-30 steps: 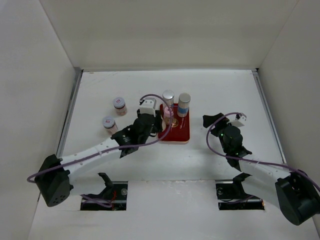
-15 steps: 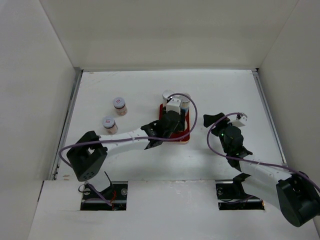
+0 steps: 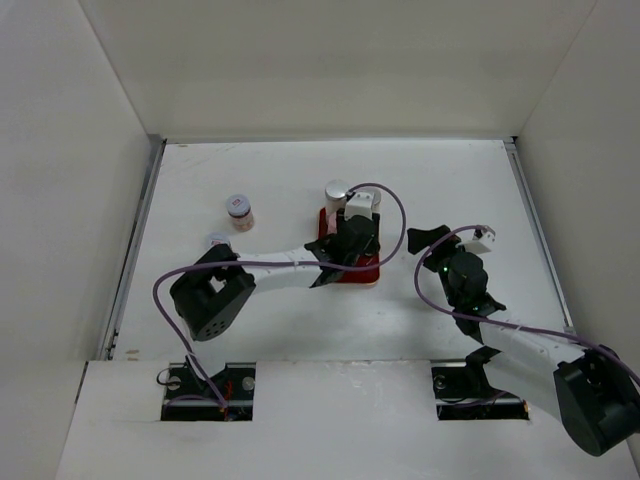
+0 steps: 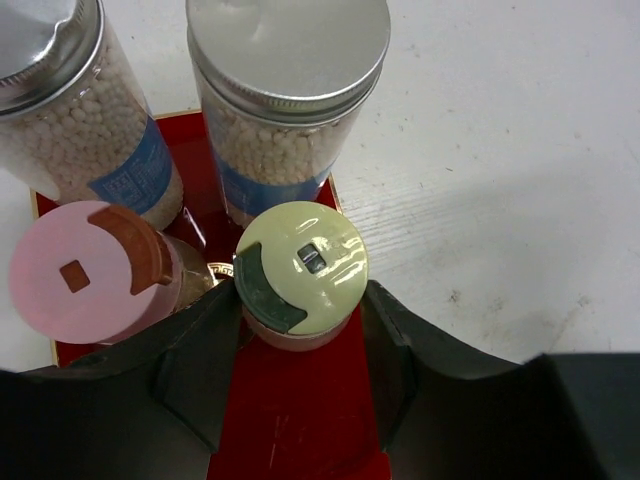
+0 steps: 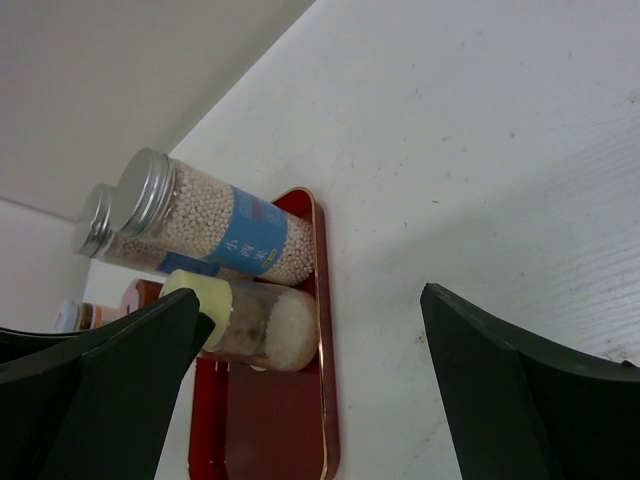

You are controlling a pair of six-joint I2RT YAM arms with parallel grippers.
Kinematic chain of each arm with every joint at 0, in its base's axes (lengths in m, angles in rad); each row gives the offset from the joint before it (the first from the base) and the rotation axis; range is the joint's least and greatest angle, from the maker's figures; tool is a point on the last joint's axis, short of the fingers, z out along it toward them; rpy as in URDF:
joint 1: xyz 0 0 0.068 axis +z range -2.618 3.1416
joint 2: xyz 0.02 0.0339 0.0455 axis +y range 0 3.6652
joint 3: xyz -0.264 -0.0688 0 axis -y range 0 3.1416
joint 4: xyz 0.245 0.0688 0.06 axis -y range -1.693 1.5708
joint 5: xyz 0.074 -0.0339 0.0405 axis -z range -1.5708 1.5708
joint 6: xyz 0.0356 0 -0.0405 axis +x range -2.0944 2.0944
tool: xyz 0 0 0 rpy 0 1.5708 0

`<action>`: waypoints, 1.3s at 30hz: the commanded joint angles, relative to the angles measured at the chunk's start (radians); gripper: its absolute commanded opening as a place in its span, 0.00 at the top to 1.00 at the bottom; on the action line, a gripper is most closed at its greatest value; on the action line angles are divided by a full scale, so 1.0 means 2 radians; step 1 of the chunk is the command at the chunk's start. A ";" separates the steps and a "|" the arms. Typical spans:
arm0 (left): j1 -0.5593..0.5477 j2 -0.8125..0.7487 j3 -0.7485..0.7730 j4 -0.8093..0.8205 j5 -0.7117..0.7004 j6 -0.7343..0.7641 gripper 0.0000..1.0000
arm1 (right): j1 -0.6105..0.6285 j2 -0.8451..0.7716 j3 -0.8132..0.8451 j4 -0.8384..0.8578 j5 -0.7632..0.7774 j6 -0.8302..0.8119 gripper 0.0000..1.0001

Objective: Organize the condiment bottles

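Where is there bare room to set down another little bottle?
The tray's near end is bare red, this side of the green-capped bottle in the left gripper. The table is bare between tray and right gripper. Crowded: tray's far end, two grey-capped bottles, pink-lidded jar.

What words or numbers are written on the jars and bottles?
Nothing can be read clearly.
Blue label on the tall jar: white characters, too blurred to read.
Sticker on the small jar: too small to read.
Green-capped bottle: no words showing.
Pink lid: no words.
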 commanded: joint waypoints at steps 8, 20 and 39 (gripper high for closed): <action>-0.016 -0.053 0.004 0.026 -0.017 0.014 0.22 | 0.005 -0.009 0.005 0.029 0.001 -0.001 0.00; 0.068 -0.344 -0.179 -0.071 -0.066 -0.040 0.15 | 0.005 -0.001 0.007 0.030 0.001 0.000 0.00; 0.359 -0.364 -0.292 -0.085 -0.058 -0.079 0.10 | 0.006 0.011 0.010 0.031 0.001 -0.001 0.00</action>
